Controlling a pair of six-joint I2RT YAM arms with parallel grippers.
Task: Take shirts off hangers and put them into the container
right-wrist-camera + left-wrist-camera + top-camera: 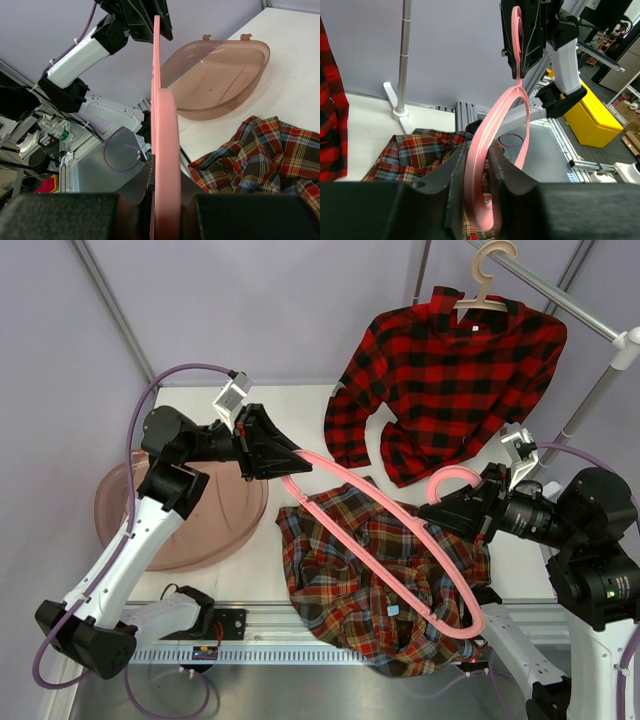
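The pink hanger point(400, 520) stretches across the middle of the table, held at both ends. My left gripper point(285, 462) is shut on one end of it, the pink bar point(495, 115) pinched between its dark fingers point(457, 170). On the hook end my right gripper point(455, 508) is shut, the hanger point(162, 125) edge-on in its jaws. Beneath lies the crumpled multicolour plaid shirt point(350, 570), partly over the table's front edge. The red-and-black shirt point(450, 370) hangs on the beige hanger point(487, 280) at the back right. At the left sits the pinkish container point(130, 510), with nothing in it.
The grey rack pole point(560, 295) crosses the back right corner, and its upright point(402, 60) stands on a white foot on the table. The left arm reaches over the container's rim point(220, 70). A metal rail runs along the table's front edge point(250, 650).
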